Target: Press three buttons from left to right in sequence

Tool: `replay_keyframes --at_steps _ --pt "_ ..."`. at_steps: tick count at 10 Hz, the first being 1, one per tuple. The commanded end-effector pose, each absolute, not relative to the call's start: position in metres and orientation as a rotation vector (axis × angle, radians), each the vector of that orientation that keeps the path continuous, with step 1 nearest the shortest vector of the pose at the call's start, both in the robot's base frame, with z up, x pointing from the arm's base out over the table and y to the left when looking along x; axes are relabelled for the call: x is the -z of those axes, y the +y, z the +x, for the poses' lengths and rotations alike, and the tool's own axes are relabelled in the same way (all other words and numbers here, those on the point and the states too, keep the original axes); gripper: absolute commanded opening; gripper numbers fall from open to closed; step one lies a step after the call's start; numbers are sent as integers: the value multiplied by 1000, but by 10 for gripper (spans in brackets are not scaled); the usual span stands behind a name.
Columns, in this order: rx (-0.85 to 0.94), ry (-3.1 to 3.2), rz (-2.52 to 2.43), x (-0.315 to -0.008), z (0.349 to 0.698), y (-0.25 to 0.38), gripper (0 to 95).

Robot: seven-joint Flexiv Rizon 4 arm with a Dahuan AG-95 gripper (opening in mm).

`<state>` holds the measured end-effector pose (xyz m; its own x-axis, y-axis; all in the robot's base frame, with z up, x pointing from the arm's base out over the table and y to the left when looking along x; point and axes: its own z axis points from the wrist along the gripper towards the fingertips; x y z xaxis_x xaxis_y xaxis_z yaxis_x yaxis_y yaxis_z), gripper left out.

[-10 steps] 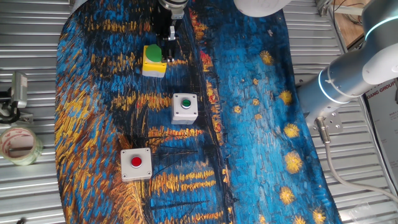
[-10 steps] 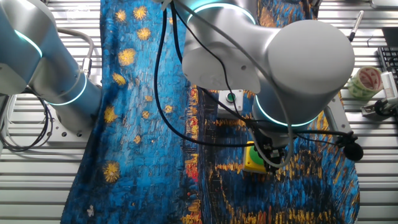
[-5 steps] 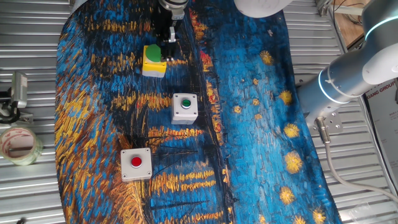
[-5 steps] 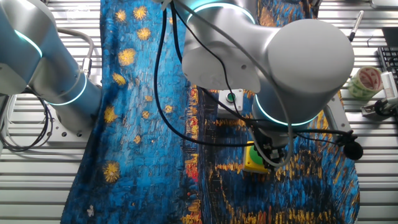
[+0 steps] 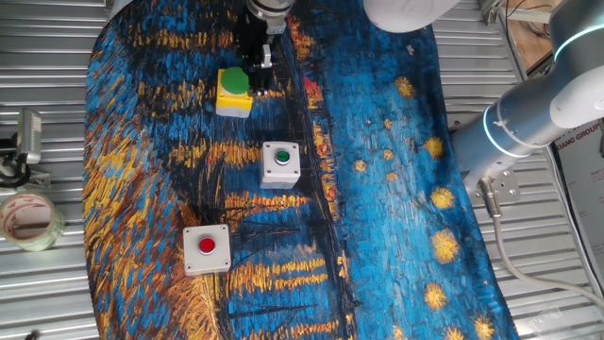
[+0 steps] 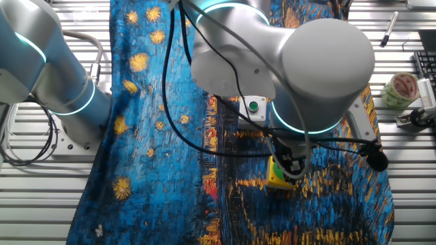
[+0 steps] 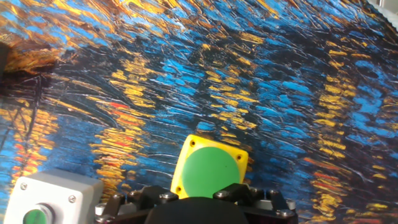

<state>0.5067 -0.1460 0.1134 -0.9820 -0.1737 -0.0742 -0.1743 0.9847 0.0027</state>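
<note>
The yellow button box with the big green dome (image 5: 233, 90) stands at the far end of the painted cloth. It also shows in the other fixed view (image 6: 276, 178) and in the hand view (image 7: 208, 174). The gripper (image 5: 257, 74) hangs just beside and above the dome, its fingers (image 6: 293, 167) dark and blurred, so no gap or contact shows. The grey-white box with the small green button (image 5: 280, 162) stands mid-cloth and also shows in the hand view (image 7: 43, 202). The grey-white box with the red button (image 5: 207, 248) is nearest. The arm hides the red one in the other fixed view.
The blue and orange painted cloth (image 5: 377, 189) covers a slatted metal table (image 5: 47, 293). A roll of tape (image 5: 28, 219) and a small grey device (image 5: 26, 142) lie off the cloth at the left. The arm's base (image 5: 528, 113) stands at the right.
The arm has shifted slightly sideways over the yellow box; the gripper stays close above the green dome. The boxes have not moved.
</note>
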Motion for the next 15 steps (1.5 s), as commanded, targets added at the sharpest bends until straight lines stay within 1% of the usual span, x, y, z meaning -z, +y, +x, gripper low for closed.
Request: replay_keyframes --at_steps 1,8,13,14,15 --pt "-8 3064 -149 -114 504 -133 760" --pt "-23 3067 28 -117 504 -107 760" --pt "-23 3074 37 -117 502 -105 760" --pt "-26 3080 38 -119 499 -107 570" --pt "-30 3082 34 -123 494 -110 570"
